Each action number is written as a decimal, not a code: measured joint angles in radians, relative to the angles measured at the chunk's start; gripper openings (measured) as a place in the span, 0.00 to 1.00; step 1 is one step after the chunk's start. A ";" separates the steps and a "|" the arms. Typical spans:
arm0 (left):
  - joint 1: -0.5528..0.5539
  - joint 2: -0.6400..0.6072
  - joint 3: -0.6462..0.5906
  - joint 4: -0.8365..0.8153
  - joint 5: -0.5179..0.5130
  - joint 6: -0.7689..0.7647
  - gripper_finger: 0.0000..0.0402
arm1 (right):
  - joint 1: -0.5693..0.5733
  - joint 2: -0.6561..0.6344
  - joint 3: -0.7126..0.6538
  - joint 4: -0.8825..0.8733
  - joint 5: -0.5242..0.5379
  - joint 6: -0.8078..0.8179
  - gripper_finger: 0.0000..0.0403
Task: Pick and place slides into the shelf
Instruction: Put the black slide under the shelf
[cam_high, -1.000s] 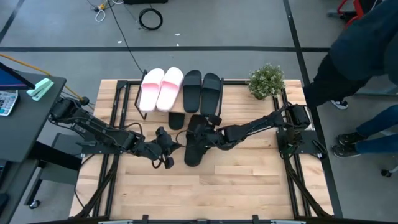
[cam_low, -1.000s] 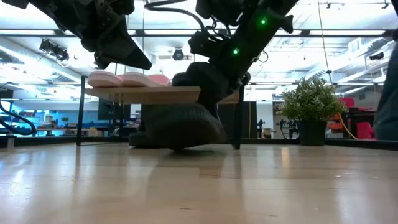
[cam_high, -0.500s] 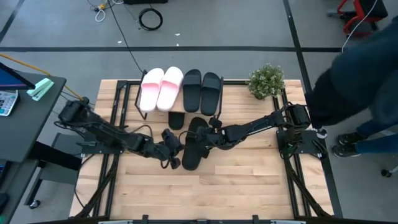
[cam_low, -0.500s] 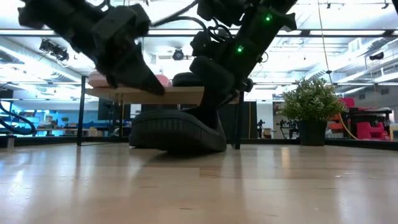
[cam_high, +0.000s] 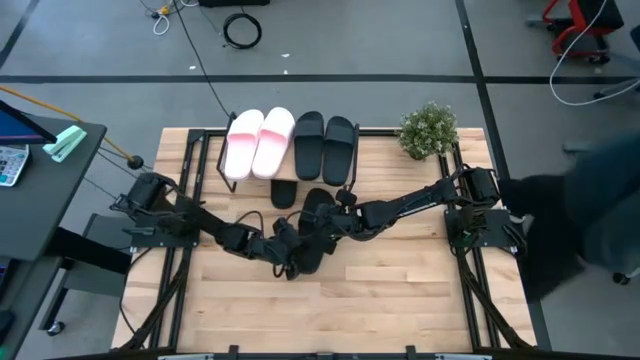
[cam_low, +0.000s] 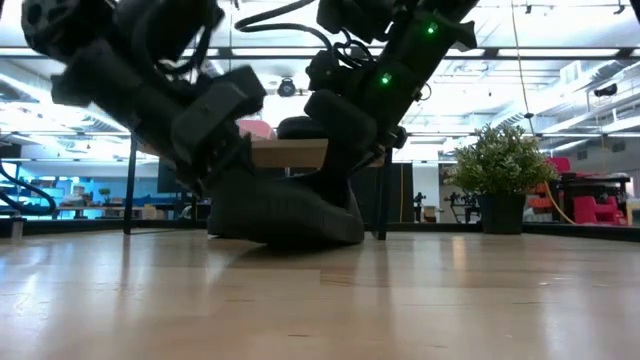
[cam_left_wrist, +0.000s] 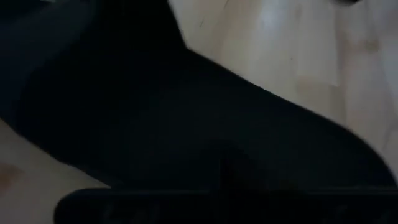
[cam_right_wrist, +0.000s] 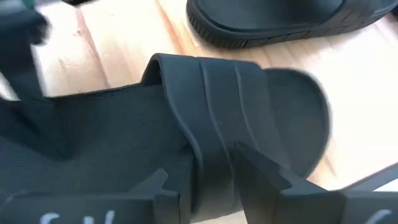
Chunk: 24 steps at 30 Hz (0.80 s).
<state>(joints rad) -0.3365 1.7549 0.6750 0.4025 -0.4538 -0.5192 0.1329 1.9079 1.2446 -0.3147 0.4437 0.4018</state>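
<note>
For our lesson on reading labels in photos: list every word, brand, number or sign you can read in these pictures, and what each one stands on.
None can be read.
White marks on the right gripper, at the edge of its wrist view: cut off, unreadable.
Black slide held there: ribbed strap, no lettering visible.
Pink slides on the shelf: no print visible.

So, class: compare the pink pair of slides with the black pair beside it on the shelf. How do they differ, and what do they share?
Colour: the pink pair is pale pink, the black pair matte black. Position: the pink pair lies on the shelf's left half in the high view, the black pair on its right half, nearer the plant. Shared: both pairs lie side by side on the top board, pointing the same way.
</note>
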 joint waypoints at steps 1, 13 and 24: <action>0.004 0.014 0.000 0.007 0.003 -0.012 0.03 | 0.000 0.000 0.000 0.000 -0.005 0.005 0.27; 0.058 0.056 0.000 0.061 0.019 -0.053 0.03 | 0.087 0.001 -0.001 0.027 0.016 0.101 0.27; 0.096 0.058 -0.001 0.105 0.045 -0.070 0.03 | 0.162 0.001 -0.001 0.088 -0.024 0.052 0.27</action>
<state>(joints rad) -0.2408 1.8126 0.6739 0.5071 -0.4084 -0.5891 0.2950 1.9091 1.2438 -0.2270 0.4197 0.4540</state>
